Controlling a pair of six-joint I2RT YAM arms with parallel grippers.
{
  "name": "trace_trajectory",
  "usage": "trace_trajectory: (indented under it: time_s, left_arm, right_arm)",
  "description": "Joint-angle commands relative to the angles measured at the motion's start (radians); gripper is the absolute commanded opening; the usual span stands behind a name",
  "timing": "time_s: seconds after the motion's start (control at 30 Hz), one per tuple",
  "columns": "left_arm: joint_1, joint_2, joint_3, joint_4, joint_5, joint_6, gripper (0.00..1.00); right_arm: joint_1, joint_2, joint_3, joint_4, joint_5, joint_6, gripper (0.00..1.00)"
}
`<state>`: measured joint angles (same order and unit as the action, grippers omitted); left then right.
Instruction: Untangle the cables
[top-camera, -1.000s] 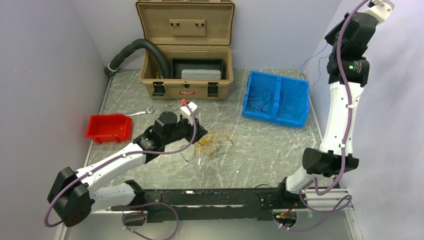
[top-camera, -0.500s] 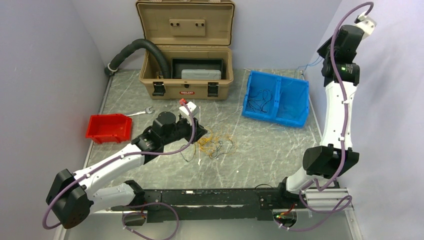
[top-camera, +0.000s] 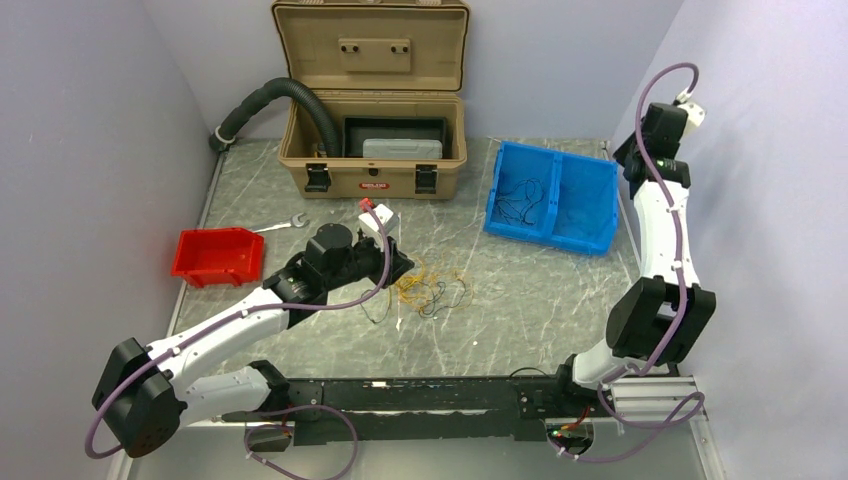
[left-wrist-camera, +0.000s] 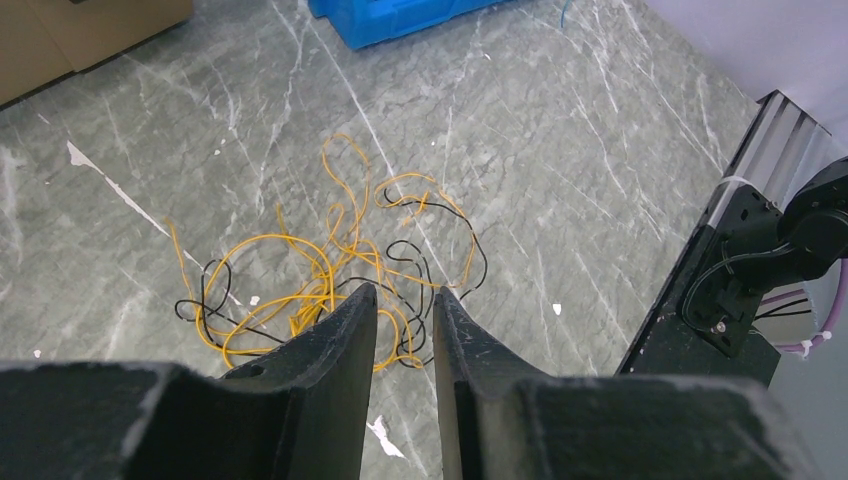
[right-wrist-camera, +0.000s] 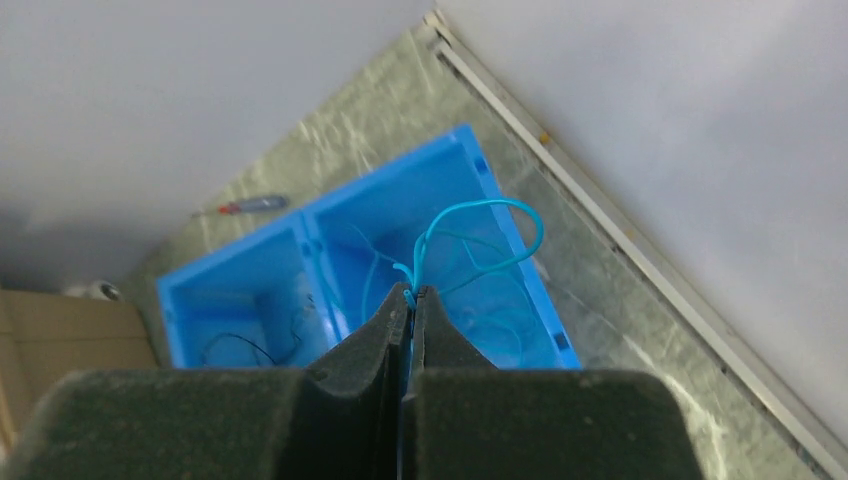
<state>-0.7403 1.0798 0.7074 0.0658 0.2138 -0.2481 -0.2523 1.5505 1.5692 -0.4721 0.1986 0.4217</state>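
Observation:
A tangle of yellow and black cables (top-camera: 432, 288) lies on the grey table; in the left wrist view the tangle (left-wrist-camera: 330, 262) sits just beyond my fingers. My left gripper (left-wrist-camera: 405, 292) hovers above its near edge, open and empty, and shows in the top view (top-camera: 400, 262). My right gripper (right-wrist-camera: 410, 292) is shut on a thin blue cable (right-wrist-camera: 480, 232) that loops above the right compartment of the blue bin (right-wrist-camera: 250, 290). In the top view the right gripper (top-camera: 626, 155) is at the bin's (top-camera: 590, 215) far right corner. Black cables (top-camera: 520, 195) lie in the bin's left compartment.
An open tan case (top-camera: 372, 130) with a black hose (top-camera: 285, 95) stands at the back. A red bin (top-camera: 217, 255) and a wrench (top-camera: 281, 225) lie at the left. A red-handled screwdriver (right-wrist-camera: 245, 205) lies beyond the blue bin. Walls close in left and right.
My right arm has come down from high by the right wall toward the blue bin, with the blue cable in its jaws. The left arm has barely moved.

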Motion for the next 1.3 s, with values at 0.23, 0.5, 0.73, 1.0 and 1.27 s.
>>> trace_trajectory:
  time_s: [0.23, 0.5, 0.73, 1.0, 1.27]
  left_arm:
    - [-0.006, -0.004, 0.013, 0.025, 0.024, 0.003, 0.32]
    - [-0.007, -0.013, -0.004, 0.034, 0.020, 0.004, 0.32]
    - [-0.007, -0.016, -0.010, 0.037, 0.026, 0.005, 0.32]
    - [-0.007, -0.033, -0.020, 0.029, 0.018, 0.008, 0.32]
    - [-0.009, -0.021, -0.018, 0.028, 0.038, 0.004, 0.38]
  right_arm:
    - [-0.007, 0.051, -0.258, 0.090, 0.003, 0.058, 0.00]
    - [-0.005, 0.240, -0.223, -0.015, 0.033, 0.087, 0.00]
    - [-0.006, 0.323, -0.129, -0.011, -0.160, 0.075, 0.06]
    - [-0.006, 0.237, -0.149, 0.004, -0.228, 0.063, 0.48]
    - [-0.005, 0.009, -0.288, 0.010, -0.284, 0.049, 0.74]
